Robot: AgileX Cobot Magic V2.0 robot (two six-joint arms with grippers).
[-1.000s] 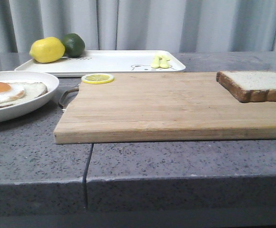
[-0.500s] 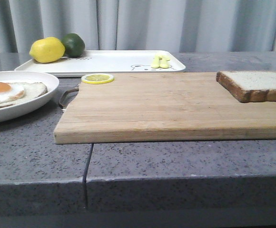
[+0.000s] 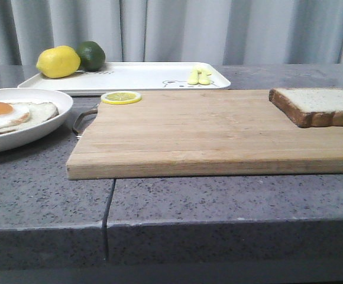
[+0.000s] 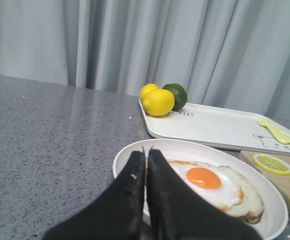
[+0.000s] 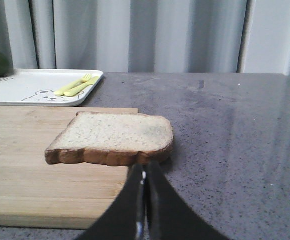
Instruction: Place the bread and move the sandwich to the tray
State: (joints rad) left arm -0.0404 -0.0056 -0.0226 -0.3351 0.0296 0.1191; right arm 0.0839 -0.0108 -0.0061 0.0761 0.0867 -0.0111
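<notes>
**Both grippers closed, bread and sandwich waiting**

While the front camera shows no arm at all, the wrist cameras give us the fingers. Left gripper: jaws pressed together, nothing between them, tips poised over the near rim of the white plate. Just past those fingertips sits the sandwich, an open fried egg with its orange yolk on a brown-crusted slice. Farther beyond the fingers lies the tray, carrying a lemon and a lime at one end and yellow cutlery by the bear drawing. A lemon slice rests on the corner of the cutting board.

Over to the right gripper: also closed on nothing, tips right at the near crust of the bread. That slice lies flat at the board's edge, one corner overhanging the grey counter.
</notes>
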